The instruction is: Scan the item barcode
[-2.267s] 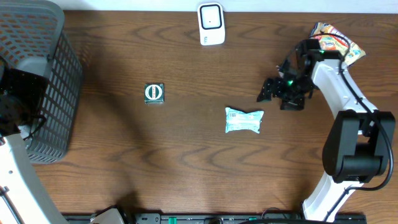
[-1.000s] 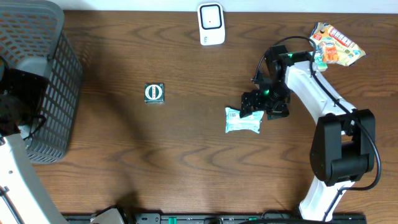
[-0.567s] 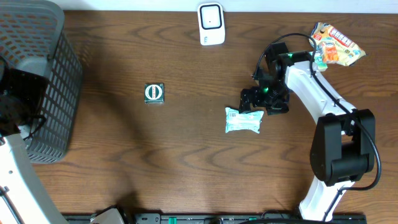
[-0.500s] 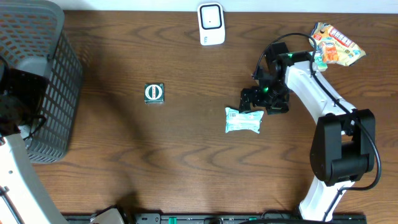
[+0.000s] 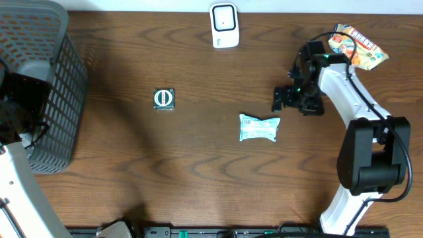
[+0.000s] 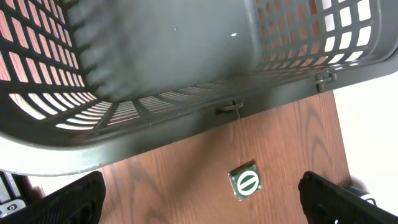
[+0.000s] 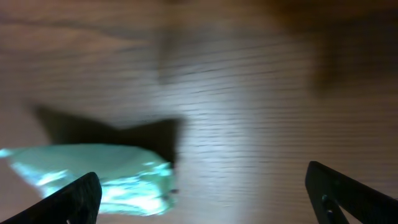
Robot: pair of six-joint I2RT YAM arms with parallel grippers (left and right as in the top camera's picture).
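Overhead and wrist views, item on the table. The pale blue packet (image 5: 260, 127) lies flat on the brown wooden table (image 5: 198, 172), near its middle, crimped ends to left and right; we see a small printed patch at its left end, too small to read. Nothing touches it.

The right gripper (image 5: 277, 99) hangs just up and to the right of the packet, apart from it, its tips pointing down at the table. In the right wrist view we see its two dark fingers (image 7: 78, 198) at the opposite lower corners, spread wide with nothing between them; the blurred packet shows at lower left, beside its own dark shadow on the wood.

The white scanner (image 5: 224, 25) stands at the far edge of the table, up and to the left of the packet and well apart from it. A small square green item with a white round mark (image 5: 163, 98) lies to the packet's left. A colourful snack bag (image 5: 357, 46) lies at the far right corner, behind the right arm.

The grey lattice basket (image 5: 46, 79) fills the left end of the table. The left gripper (image 6: 202, 202) is held above the basket's rim, its fingers likewise spread wide and empty; in that view we see the green item on the wood beyond the basket wall.
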